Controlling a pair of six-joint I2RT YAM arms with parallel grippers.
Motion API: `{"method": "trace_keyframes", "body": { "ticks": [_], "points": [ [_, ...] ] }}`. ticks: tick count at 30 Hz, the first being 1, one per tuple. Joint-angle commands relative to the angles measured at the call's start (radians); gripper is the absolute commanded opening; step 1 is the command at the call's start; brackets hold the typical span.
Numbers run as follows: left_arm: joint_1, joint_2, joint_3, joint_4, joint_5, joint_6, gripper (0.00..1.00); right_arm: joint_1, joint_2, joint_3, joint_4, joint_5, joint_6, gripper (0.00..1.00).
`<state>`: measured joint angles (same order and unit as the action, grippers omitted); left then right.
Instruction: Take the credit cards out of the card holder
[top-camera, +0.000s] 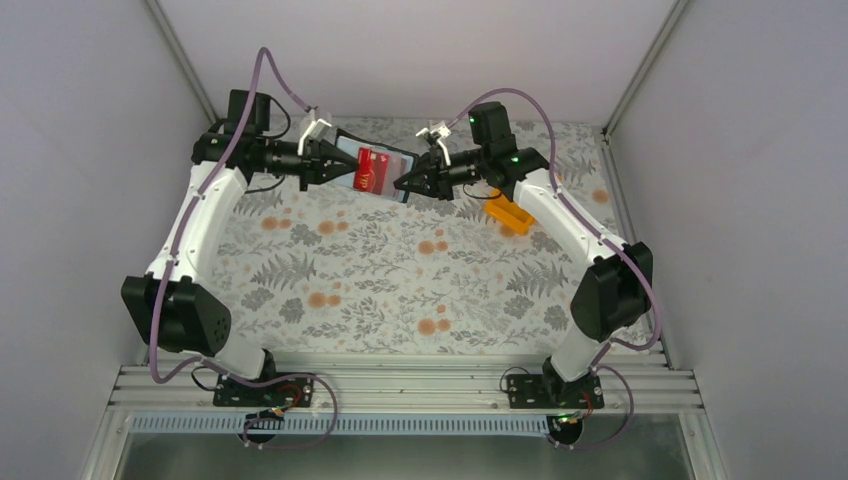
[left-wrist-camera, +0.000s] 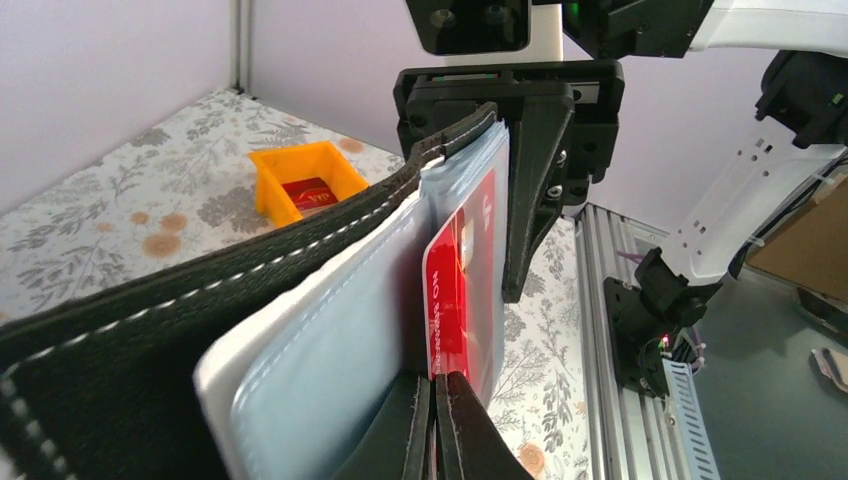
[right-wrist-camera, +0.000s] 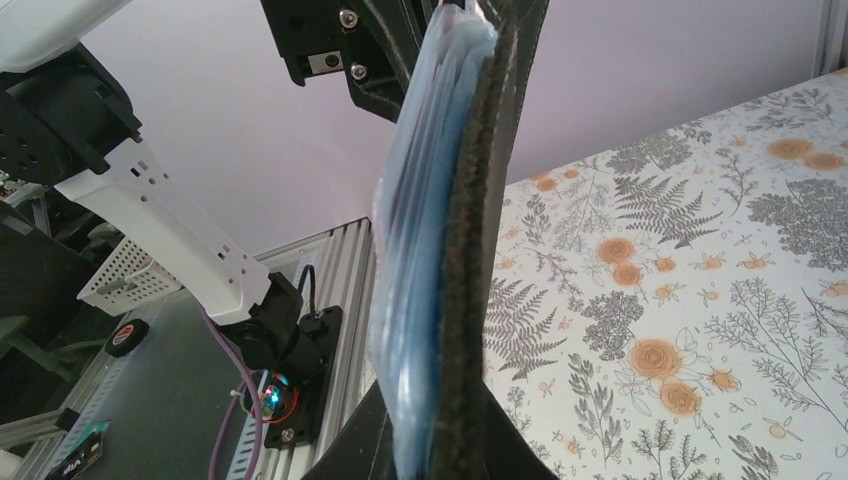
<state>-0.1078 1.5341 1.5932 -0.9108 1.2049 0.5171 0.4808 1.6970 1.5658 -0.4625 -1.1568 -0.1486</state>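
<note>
The card holder (top-camera: 385, 170), a black bifold wallet with grey-blue inner pockets, hangs open in the air over the far part of the table between both arms. A red credit card (top-camera: 371, 168) sticks out of one pocket. My left gripper (top-camera: 345, 168) is shut on that card's edge; the left wrist view shows its tips (left-wrist-camera: 437, 378) pinching the red card (left-wrist-camera: 458, 290) beside the blue pockets (left-wrist-camera: 330, 360). My right gripper (top-camera: 402, 184) is shut on the holder's opposite edge. In the right wrist view its fingers (right-wrist-camera: 440, 400) clamp the black cover (right-wrist-camera: 482, 200).
An orange plastic bin (top-camera: 510, 213) sits on the floral table at the right rear, behind the right arm. It holds another red card (left-wrist-camera: 308, 193). White enclosure walls and aluminium posts stand on three sides. The arm bases are at the near rail.
</note>
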Motion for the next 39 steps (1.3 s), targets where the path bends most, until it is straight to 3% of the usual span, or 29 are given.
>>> {"method": "trace_keyframes", "body": {
  "ticks": [1, 4, 8, 11, 13, 16, 17, 19, 21, 24, 26, 30, 39],
  "points": [
    [-0.004, -0.024, -0.014, 0.013, -0.009, 0.039, 0.02, -0.004, -0.018, 0.034, -0.009, -0.034, -0.015, 0.04],
    [-0.071, -0.012, -0.017, 0.012, 0.013, 0.044, 0.03, -0.002, -0.004, 0.061, -0.032, -0.038, -0.023, 0.04],
    [-0.076, -0.007, 0.012, -0.004, 0.013, 0.054, 0.25, -0.001, -0.023, 0.065, -0.034, -0.046, -0.037, 0.04],
    [-0.077, -0.012, -0.005, -0.014, 0.019, 0.064, 0.28, -0.001, -0.027, 0.060, -0.034, -0.057, -0.038, 0.04],
    [-0.074, -0.013, -0.016, -0.010, 0.019, 0.063, 0.26, -0.001, -0.026, 0.060, -0.040, -0.063, -0.042, 0.04],
    [-0.064, -0.013, -0.019, 0.012, 0.037, 0.040, 0.06, -0.001, -0.027, 0.058, -0.045, -0.063, -0.048, 0.04],
    [-0.056, -0.012, -0.013, 0.013, 0.053, 0.036, 0.03, -0.002, -0.026, 0.056, -0.045, -0.064, -0.050, 0.04],
    [-0.042, -0.010, -0.001, 0.001, 0.082, 0.039, 0.05, -0.001, -0.026, 0.052, -0.046, -0.064, -0.056, 0.04],
    [-0.033, -0.010, 0.010, -0.013, 0.085, 0.056, 0.14, -0.002, -0.026, 0.047, -0.046, -0.063, -0.059, 0.04],
    [-0.029, -0.009, 0.009, -0.021, 0.081, 0.067, 0.16, -0.001, -0.026, 0.049, -0.053, -0.070, -0.060, 0.04],
    [-0.029, -0.007, 0.006, -0.024, 0.081, 0.070, 0.15, -0.001, -0.026, 0.050, -0.057, -0.072, -0.064, 0.04],
    [-0.029, -0.006, 0.008, -0.025, 0.082, 0.070, 0.03, -0.002, -0.026, 0.048, -0.061, -0.070, -0.069, 0.04],
    [0.014, -0.018, 0.016, -0.021, 0.047, 0.048, 0.02, -0.010, -0.057, 0.024, -0.058, -0.031, -0.075, 0.04]
  ]
}}
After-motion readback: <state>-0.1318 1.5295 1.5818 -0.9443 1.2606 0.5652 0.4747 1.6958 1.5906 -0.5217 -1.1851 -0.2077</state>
